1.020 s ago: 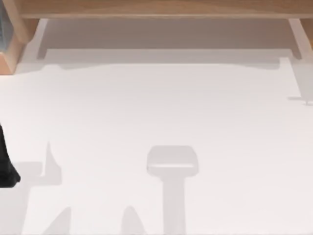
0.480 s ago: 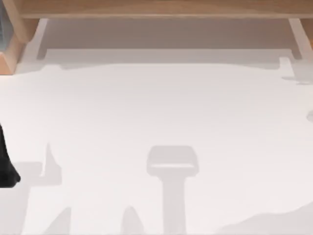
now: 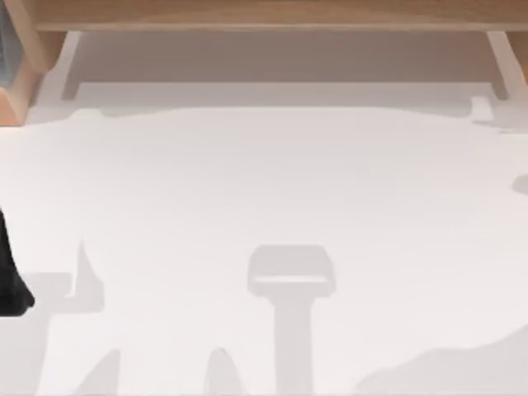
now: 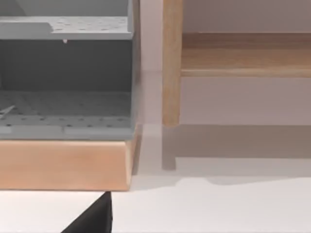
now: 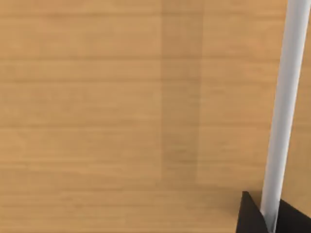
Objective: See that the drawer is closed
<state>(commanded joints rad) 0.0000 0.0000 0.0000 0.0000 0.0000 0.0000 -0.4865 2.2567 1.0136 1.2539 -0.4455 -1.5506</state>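
Nearest to us on the left edge of the top view, the dark left arm (image 3: 11, 272) sits parked over the white worktop (image 3: 264, 181). Its wrist view shows a black wedge of the left tool (image 4: 95, 219) just above the same white surface, and we cannot tell whether that tool is wide or narrow. Soft grey shadows lie across the near half of the worktop, with a broader one spreading in at the near right corner. Beyond the left tool, towards the far left corner, stands a wooden box (image 4: 63, 165) with a pale timber front and a grey perforated inside (image 4: 63, 104). Just beside it a slim wooden post (image 4: 171, 63) stands upright, with a wooden shelf board (image 4: 243, 53) running off from it along the back. In the top view that timber frame (image 3: 264, 12) spans the far edge of the worktop, with pale legs coming down at either end. The right tool (image 5: 272, 219) is pressed up close to the drawer (image 5: 97, 97), whose plain wood-grain face is right in front of its camera. The tool's dark body sits at the foot of a white bar (image 5: 287, 87) that runs across that face. We cannot tell how wide the right tool is set, nor whether the drawer is fully shut.
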